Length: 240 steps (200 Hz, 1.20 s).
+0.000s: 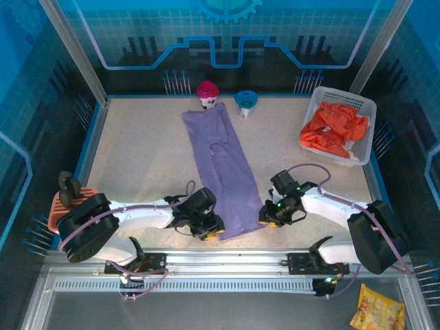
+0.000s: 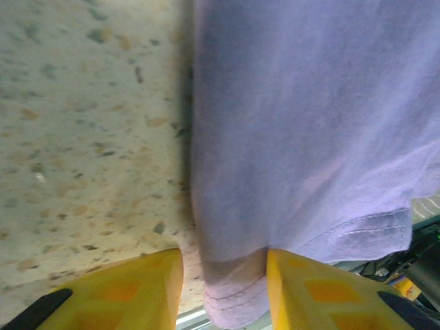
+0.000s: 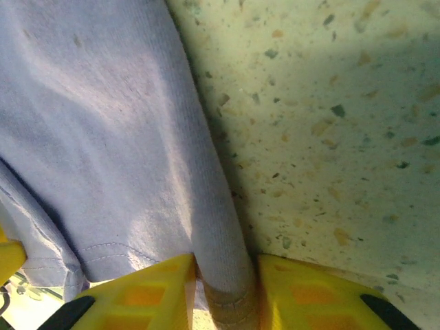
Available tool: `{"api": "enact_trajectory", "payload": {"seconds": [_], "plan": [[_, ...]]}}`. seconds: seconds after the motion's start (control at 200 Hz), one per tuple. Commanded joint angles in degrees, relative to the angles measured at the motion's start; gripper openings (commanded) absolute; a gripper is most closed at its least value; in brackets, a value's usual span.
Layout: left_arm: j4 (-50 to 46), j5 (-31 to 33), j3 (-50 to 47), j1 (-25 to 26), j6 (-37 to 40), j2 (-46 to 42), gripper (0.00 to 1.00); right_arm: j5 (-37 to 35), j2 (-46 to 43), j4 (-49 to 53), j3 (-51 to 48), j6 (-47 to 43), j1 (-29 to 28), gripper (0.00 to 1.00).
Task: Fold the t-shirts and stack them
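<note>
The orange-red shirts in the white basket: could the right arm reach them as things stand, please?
Probably not yet. The path to the orange-red shirts in the open-topped basket looks clear, but the right gripper is just closing on a near corner of the purple shirt.

A speckled beige table (image 1: 137, 158) sits inside blue patterned walls (image 1: 41, 82). Near its far edge stand two small cup-like containers, a pink one (image 1: 207, 93) and a blue one (image 1: 245, 102) to its right, near each other but apart. A white plastic basket (image 1: 344, 98) with lattice sides rests in the far right corner, turned at an angle. A metal rail (image 1: 227, 260) runs along the near edge. A yellow snack bag (image 1: 377, 309) lies off the table past the near right corner. An orange-brown object (image 1: 56, 206), partly hidden, sits at the near left edge.
</note>
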<state>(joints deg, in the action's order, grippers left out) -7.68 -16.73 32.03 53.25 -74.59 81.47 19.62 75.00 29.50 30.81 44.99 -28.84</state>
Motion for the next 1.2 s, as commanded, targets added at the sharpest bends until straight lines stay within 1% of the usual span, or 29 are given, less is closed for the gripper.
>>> {"api": "enact_trajectory", "payload": {"seconds": [0.0, 0.125, 0.31, 0.35, 0.405, 0.43, 0.46, 0.5, 0.51, 0.605, 0.705, 0.88, 0.996, 1.106, 1.196], "plan": [[5.94, 0.81, 0.71, 1.33, -1.35, 1.02, 0.37, 0.47, -0.38, 0.04, -0.49, 0.55, -0.60, 0.30], [5.59, 1.26, 0.54, 1.33, -1.33, 1.05, 0.35, 0.30, -0.31, 0.04, -0.49, 0.62, -0.60, 0.30], [4.19, 1.59, -0.30, 1.37, -1.37, 0.60, 0.24, -0.07, -0.38, 0.45, -0.54, 0.46, -0.60, 0.28], [2.47, 1.93, -0.31, 1.33, -0.93, 0.00, 0.21, -0.30, -0.68, 0.80, -0.49, 0.44, -0.69, 0.21], [-0.32, 2.77, -0.29, 1.35, -0.23, -1.28, 0.18, -0.85, -1.29, 1.57, -0.33, 0.47, -0.92, 0.17], [-1.66, 3.19, -0.30, 1.32, 0.10, -1.91, 0.16, -1.00, -1.58, 1.83, -0.31, 0.64, -1.06, 0.16], [-3.29, 3.68, -0.39, 1.33, 0.48, -2.77, 0.12, -1.05, -2.06, 2.04, -0.17, 0.84, -1.29, 0.10], [-5.19, 4.16, -0.58, 1.32, 0.98, -3.83, 0.08, -1.30, -2.76, 2.44, -0.13, 1.30, -1.75, 0.07], [-5.58, 4.21, -0.64, 1.32, 1.08, -4.08, 0.07, -1.36, -3.14, 2.49, -0.09, 1.56, -2.00, 0.04], [-9.35, 4.42, -1.32, 1.37, 2.17, -6.46, 0.02, -2.67, -5.75, 3.65, 0.09, 4.39, -4.64, 0.00], [-13.87, 5.05, -3.18, 1.91, 2.36, -10.40, 0.00, -5.05, -9.34, 4.75, -0.22, 8.61, -8.77, 0.00], [-20.10, 5.40, -7.46, 2.85, 0.45, -20.00, 0.00, -8.63, -14.96, 6.29, -1.73, 16.66, -15.99, 0.00], [-24.68, 6.13, -9.07, 3.79, -1.51, -26.84, 0.00, -10.05, -16.12, 7.31, -1.50, 20.27, -20.32, 0.00], [-25.59, 7.89, -9.26, 3.74, -2.82, -31.68, 0.03, -11.20, -14.86, 7.51, 0.26, 20.47, -21.24, 0.00], [-24.82, 7.84, -8.24, 2.77, -2.02, -31.28, 0.04, -12.22, -12.59, 7.68, 3.33, 18.92, -20.76, 0.00]]}}
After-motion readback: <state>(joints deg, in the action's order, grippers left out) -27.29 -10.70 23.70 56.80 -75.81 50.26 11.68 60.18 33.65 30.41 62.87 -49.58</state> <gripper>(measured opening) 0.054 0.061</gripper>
